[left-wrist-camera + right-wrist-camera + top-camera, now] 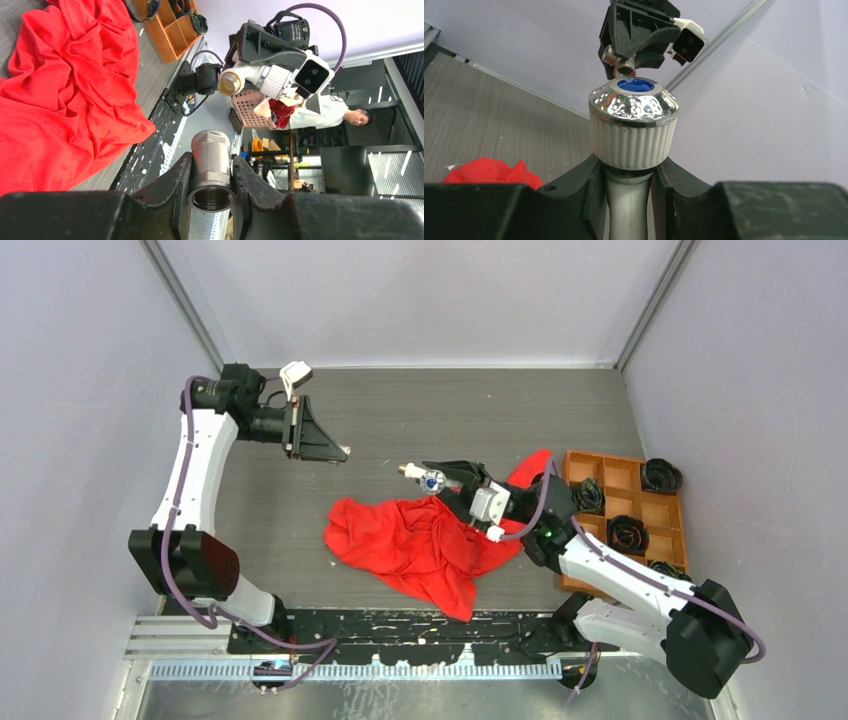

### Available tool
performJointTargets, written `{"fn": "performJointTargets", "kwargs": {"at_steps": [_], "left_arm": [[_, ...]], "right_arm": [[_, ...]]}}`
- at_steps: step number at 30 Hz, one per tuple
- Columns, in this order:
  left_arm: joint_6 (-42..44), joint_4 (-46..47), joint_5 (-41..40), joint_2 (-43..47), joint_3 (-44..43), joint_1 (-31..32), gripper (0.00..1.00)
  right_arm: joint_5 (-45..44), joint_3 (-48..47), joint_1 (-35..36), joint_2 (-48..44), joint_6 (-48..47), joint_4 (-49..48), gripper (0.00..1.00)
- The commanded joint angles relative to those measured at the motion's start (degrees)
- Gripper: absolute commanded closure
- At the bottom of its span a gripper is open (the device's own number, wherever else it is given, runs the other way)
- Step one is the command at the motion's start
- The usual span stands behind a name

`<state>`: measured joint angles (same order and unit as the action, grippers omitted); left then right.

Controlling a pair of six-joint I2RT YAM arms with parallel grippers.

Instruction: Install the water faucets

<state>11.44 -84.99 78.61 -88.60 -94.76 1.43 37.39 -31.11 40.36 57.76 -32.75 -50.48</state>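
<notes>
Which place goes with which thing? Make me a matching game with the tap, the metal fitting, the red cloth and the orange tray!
1 white tap
2 grey metal fitting
3 red cloth
4 orange tray

a middle of the table
b in the left fingers
c table's right side
d in the right fingers

Pairs: 1-d, 2-b, 3-a, 4-c
</notes>
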Motion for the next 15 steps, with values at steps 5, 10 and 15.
{"fn": "performJointTargets", "kwargs": {"at_steps": [5, 10, 15], "left_arm": [[14.9, -16.9, 18.6, 1.3, -5.1, -0.2, 1.0], [11.6, -16.9, 18.5, -4.1, -19.5, -0.2, 1.0], [9.9, -16.9, 18.5, -10.1, -28.5, -0.2, 1.0]], "right_arm": [[3.1, -5.3, -0.3, 3.2, 0.1, -3.4, 1.0], [3.6, -6.5, -0.2, 4.7, 0.4, -4.5, 1.0], [4.3, -7.9, -0.3, 5.2, 0.4, -3.5, 1.0]]}}
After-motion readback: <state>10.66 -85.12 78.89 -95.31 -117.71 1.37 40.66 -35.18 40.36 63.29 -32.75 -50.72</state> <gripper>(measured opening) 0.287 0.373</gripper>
